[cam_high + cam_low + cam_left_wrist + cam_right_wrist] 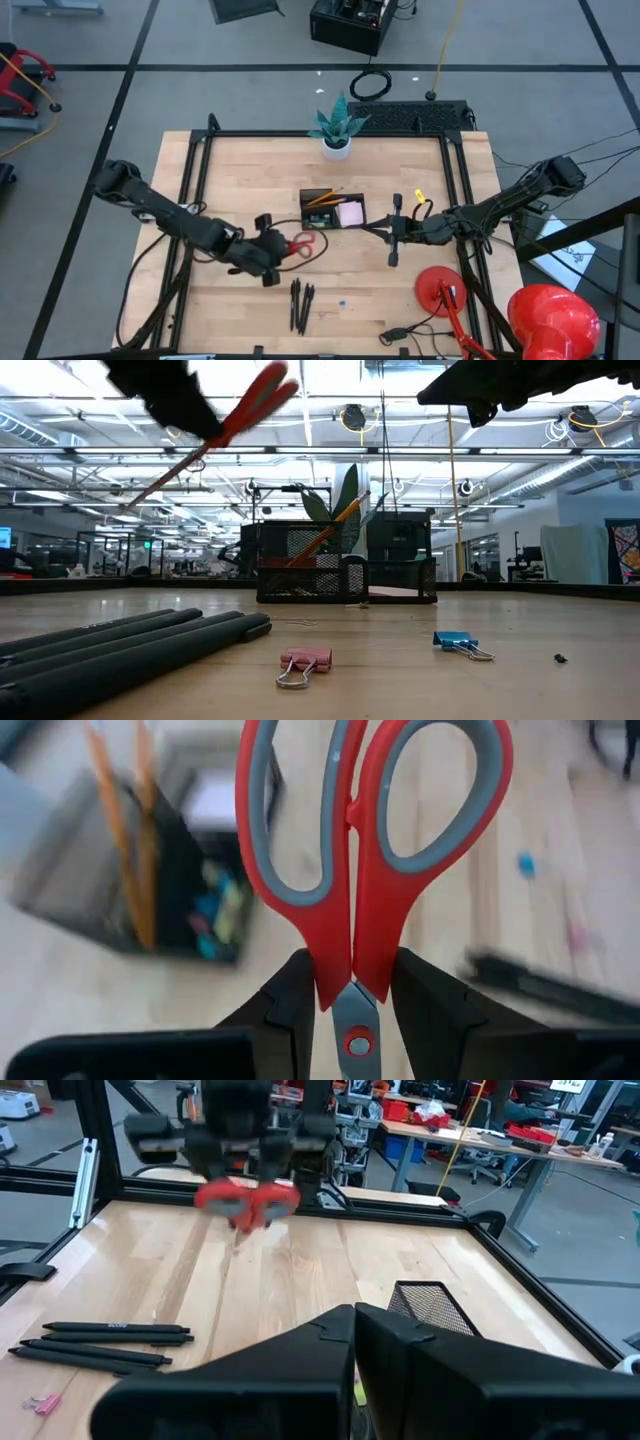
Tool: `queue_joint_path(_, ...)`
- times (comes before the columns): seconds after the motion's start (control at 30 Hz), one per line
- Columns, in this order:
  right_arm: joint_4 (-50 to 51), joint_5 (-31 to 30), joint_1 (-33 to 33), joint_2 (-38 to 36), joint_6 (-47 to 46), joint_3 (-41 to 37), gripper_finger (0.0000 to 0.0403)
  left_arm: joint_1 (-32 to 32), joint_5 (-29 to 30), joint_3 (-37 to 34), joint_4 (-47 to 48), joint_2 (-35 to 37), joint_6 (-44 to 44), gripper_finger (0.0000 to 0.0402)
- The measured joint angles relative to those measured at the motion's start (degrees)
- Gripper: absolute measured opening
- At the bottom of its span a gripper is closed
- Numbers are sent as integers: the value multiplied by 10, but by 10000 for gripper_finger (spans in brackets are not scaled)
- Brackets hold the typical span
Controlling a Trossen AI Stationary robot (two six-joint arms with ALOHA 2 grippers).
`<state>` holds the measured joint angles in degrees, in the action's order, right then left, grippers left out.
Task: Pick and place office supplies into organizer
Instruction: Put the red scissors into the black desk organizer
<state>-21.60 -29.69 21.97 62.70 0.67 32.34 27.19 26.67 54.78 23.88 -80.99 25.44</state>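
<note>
Above the table, our left gripper (350, 995) clamps the red-handled scissors (365, 850), left of the black organizer (332, 210); our right gripper (392, 232) waits closed, empty.

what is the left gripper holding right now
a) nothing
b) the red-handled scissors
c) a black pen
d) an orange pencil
b: the left gripper is clamped on the red-handled scissors just above the pivot, lifted off the table.
</note>
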Motion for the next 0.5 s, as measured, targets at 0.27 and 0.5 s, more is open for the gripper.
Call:
queue_joint_path(0.27,0,0,0,0,0,0,4,-33,89,1,-119,29,-151,113)
queue_joint_path(0.5,0,0,0,0,0,0,4,-103,111,1,-241,31,-276,113)
